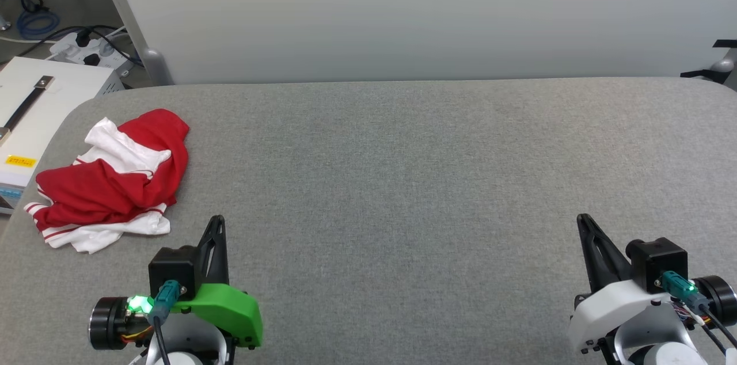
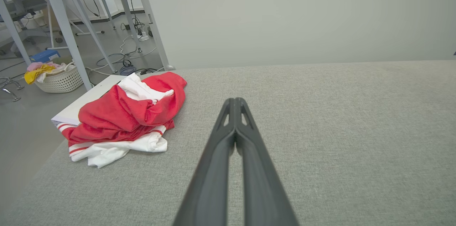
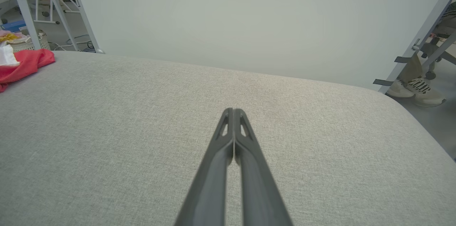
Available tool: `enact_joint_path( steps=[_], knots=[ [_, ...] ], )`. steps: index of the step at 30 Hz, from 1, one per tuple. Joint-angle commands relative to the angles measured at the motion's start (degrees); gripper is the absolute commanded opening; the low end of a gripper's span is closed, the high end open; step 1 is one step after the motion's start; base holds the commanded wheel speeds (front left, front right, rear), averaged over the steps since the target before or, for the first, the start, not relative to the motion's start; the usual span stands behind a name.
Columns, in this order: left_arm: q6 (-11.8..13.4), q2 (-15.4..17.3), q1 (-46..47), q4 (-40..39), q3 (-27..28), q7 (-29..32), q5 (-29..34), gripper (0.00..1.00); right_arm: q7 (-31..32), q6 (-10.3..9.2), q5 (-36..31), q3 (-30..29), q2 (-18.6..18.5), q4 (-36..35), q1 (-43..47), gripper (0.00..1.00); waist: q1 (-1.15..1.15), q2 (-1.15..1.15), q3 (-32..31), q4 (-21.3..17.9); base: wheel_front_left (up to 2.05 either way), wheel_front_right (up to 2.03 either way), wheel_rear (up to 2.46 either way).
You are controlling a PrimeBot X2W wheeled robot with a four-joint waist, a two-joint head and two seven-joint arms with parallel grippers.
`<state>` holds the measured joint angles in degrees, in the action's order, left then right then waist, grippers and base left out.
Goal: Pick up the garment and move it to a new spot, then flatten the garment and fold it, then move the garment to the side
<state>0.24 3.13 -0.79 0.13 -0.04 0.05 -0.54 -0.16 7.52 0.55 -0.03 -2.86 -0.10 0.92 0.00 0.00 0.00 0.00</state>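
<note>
The garment (image 1: 115, 181) lies crumpled in a heap near the left edge of the grey table (image 1: 403, 181), red cloth on top with white sleeves and striped trim showing below. It also appears in the left wrist view as the garment (image 2: 124, 119), left of the fingers, and in the right wrist view as the garment (image 3: 25, 63) at the far left. My left gripper (image 1: 217, 221) is shut and empty, just right of and nearer than the heap. My right gripper (image 1: 582, 219) is shut and empty, far to the right.
A white box (image 1: 34, 106) stands beside the table's left edge, with cables and a power strip (image 1: 86, 51) on the floor behind. A pale wall panel (image 1: 403, 14) runs along the far edge. A person's shoes (image 3: 415, 90) show at the right. A laundry basket (image 2: 60, 78) sits on the floor.
</note>
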Motion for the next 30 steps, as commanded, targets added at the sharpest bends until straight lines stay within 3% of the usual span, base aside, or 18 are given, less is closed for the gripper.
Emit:
enact_joint_path(
  steps=[1, 8, 9, 30],
  knots=[
    [-0.24, -0.25, 0.79, -0.13, 0.04, -0.05, 0.54, 0.0, 0.16, -0.03, -0.55, 0.03, -0.01, 0.1, -0.92, 0.0, 0.0, 0.0, 0.0, 0.0, 0.0, 0.0, 0.0],
    [-0.24, -0.25, 0.79, -0.13, 0.04, -0.05, 0.54, 0.0, 0.16, -0.03, -0.55, 0.03, -0.01, 0.1, -0.92, 0.0, 0.0, 0.0, 0.0, 0.0, 0.0, 0.0, 0.0],
    [0.01, 0.0, -0.01, 0.0, 0.0, -0.03, -0.03, 1.0, -0.03, 0.0, 0.03, 0.0, 0.0, -0.01, 0.02, 1.0, 0.0, 0.0, 0.0, 0.0, 0.0, 0.0, 0.0],
    [1.82, -0.03, -0.26, -1.1, -0.62, -2.25, -0.58, 1.0, -2.22, 0.0, 2.6, -1.16, 0.0, -0.85, -0.01, 1.0, 0.0, 0.0, 0.18, 0.03, 0.0, 0.0, 0.0]
  ],
)
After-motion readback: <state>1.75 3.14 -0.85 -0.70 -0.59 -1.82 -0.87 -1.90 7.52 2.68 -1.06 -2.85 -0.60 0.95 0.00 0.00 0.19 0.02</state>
